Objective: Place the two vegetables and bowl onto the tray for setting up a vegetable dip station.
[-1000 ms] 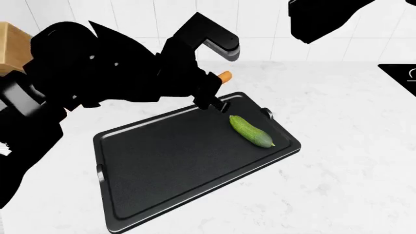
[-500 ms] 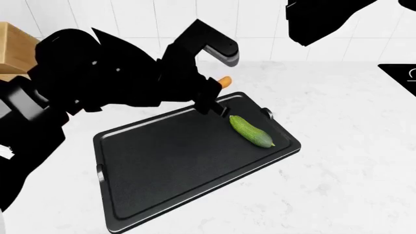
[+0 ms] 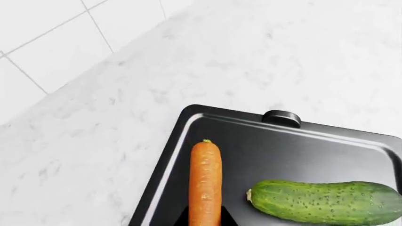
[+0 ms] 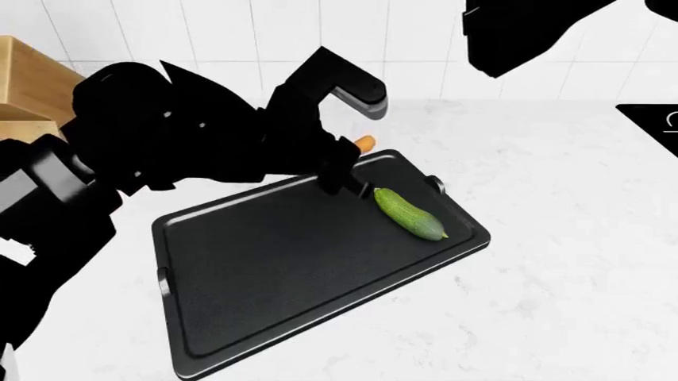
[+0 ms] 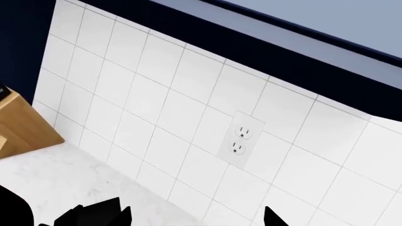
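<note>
white marble counter [image 4: 551, 262], tiled wall [image 5: 188, 117] (one outlet [image 5: 240, 140])

Left gripper [image 4: 344, 171] fingers clamped; right arm raised.

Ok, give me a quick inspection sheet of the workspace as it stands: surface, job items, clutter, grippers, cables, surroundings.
Surface: white marbled counter, tray lying flat on it.
Cucumber: lying on the tray near its far end handle.
Carrot: held over the tray's far corner, beside the cucumber, not touching it.
Bowl: nothing seen in any view.
Clutter: wooden block at the counter's back left; black stovetop edge at far right.
Left gripper: fingers shut on the carrot's end.
Right gripper: raised, facing the tiled wall; fingers apart, holding nothing.
Cables: nothing seen.
Surroundings: white tile backsplash with a wall outlet.
</note>
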Motion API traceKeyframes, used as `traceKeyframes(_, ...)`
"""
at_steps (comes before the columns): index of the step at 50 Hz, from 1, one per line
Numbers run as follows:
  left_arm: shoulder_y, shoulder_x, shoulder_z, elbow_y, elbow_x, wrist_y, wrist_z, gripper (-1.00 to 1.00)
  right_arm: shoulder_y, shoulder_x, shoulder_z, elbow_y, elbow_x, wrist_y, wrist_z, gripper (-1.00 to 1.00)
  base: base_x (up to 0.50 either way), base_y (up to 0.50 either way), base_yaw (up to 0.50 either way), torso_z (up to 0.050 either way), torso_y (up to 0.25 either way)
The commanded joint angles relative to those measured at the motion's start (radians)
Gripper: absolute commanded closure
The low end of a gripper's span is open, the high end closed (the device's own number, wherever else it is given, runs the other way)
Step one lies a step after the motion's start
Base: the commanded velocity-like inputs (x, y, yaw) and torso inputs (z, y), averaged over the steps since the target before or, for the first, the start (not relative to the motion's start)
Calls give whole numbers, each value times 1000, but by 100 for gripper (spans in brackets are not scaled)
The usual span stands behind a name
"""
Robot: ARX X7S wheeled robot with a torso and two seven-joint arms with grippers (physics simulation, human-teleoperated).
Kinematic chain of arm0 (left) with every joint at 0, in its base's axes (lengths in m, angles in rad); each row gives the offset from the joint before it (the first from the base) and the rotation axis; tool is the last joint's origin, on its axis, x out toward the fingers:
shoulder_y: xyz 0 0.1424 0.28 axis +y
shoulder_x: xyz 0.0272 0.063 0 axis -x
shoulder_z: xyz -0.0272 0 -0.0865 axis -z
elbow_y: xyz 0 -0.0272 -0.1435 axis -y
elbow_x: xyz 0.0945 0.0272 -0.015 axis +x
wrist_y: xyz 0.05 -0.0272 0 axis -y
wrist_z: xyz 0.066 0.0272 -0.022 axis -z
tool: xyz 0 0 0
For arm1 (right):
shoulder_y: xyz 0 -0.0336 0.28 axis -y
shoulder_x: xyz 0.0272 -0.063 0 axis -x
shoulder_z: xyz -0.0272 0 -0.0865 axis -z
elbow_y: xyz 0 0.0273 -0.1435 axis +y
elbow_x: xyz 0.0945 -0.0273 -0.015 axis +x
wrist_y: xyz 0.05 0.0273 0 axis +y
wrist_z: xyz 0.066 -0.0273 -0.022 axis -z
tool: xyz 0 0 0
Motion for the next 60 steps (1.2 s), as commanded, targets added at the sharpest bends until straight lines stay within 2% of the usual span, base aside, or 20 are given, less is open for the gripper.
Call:
traceKeyframes(1, 5, -1, 0, 0, -3, -2, 1, 100, -3, -2, -1, 1, -5, 1, -2, -100, 0, 0, 0, 0, 0)
traceKeyframes(27, 1, 14, -4, -49, -7, -3, 5, 100, -8, -4, -4, 0, -8, 3, -5, -100, 0, 0, 0, 0, 0)
traceKeyframes(28, -1, 15, -6, -54, -10, -4, 5, -100, -8, -4, -4, 1, -8, 2, -5, -100, 0, 0, 0, 0, 0)
traceKeyframes(44, -8, 19, -3, -67, -1, -1, 12, -100, -7, -4, -5, 1, -7, 2, -3, -100, 0, 0, 0, 0, 0)
traceKeyframes(51, -57, 6, -58, -47, -21, 27, -11, -100, -6, -3, -7, 1, -4, 3, 0, -100, 0, 0, 0, 0, 0)
traceKeyframes(54, -85, -9, -93, -15, -41, 35, -50, -100, -7, -2, -8, 2, -6, 1, 3, -100, 0, 0, 0, 0, 3)
traceKeyframes(58, -130, -60, -156, 111, -88, 32, -169, -100, -23, -3, -1, 4, -39, -10, -6, -100, 0, 0, 0, 0, 0)
traceKeyframes(59, -135, -80, -195, 155, -131, 38, -219, -100, -36, -5, 14, 5, -75, -36, -5, -100, 0, 0, 0, 0, 0)
traceKeyframes(60, -144, -92, -187, 192, -107, 37, -233, -100, -44, -5, 29, -9, -132, -40, -34, -100, 0, 0, 0, 0, 0)
